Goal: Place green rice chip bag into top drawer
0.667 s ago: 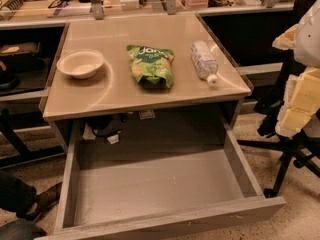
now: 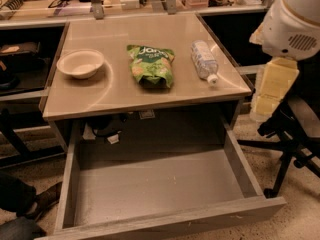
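Observation:
The green rice chip bag [image 2: 151, 65] lies flat in the middle of the tabletop [image 2: 115, 96], its white lettering facing up. The top drawer [image 2: 160, 184] is pulled fully open below the table's front edge, and its grey bottom is bare. My arm's white housing [image 2: 295, 24] fills the upper right corner. My gripper [image 2: 272, 89], cream-coloured, hangs below it off the table's right side. It is apart from the bag and holds nothing that I can see.
A white bowl [image 2: 80, 63] sits left of the bag. A clear water bottle [image 2: 204, 60] lies on its side right of the bag. A black chair base [image 2: 290, 149] stands on the floor right of the drawer. Cluttered shelves run behind the table.
My arm and gripper have shifted a little left and up, closer to the table's right edge. The bag, bowl, bottle and drawer have not moved.

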Robot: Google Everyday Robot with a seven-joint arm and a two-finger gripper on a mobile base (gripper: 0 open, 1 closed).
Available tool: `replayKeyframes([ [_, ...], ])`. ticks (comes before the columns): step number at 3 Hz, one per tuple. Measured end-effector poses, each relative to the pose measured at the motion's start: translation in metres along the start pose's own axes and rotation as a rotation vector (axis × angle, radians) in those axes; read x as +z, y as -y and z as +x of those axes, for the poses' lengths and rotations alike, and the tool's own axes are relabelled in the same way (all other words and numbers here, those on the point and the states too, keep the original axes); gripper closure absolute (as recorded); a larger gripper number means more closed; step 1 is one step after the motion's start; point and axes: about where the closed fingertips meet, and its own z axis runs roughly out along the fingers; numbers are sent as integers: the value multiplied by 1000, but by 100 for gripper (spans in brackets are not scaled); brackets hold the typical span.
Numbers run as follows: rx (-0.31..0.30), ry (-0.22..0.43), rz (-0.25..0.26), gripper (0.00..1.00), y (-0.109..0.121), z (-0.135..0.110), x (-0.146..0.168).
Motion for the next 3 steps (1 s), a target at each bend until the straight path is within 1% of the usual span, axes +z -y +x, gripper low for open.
replayKeyframes([
  [1, -15, 8, -36, 0, 17, -27, 22],
  [2, -16, 16, -29, 0, 19, -30, 22],
  [3, -23, 91, 4, 0, 39, -59, 31],
])
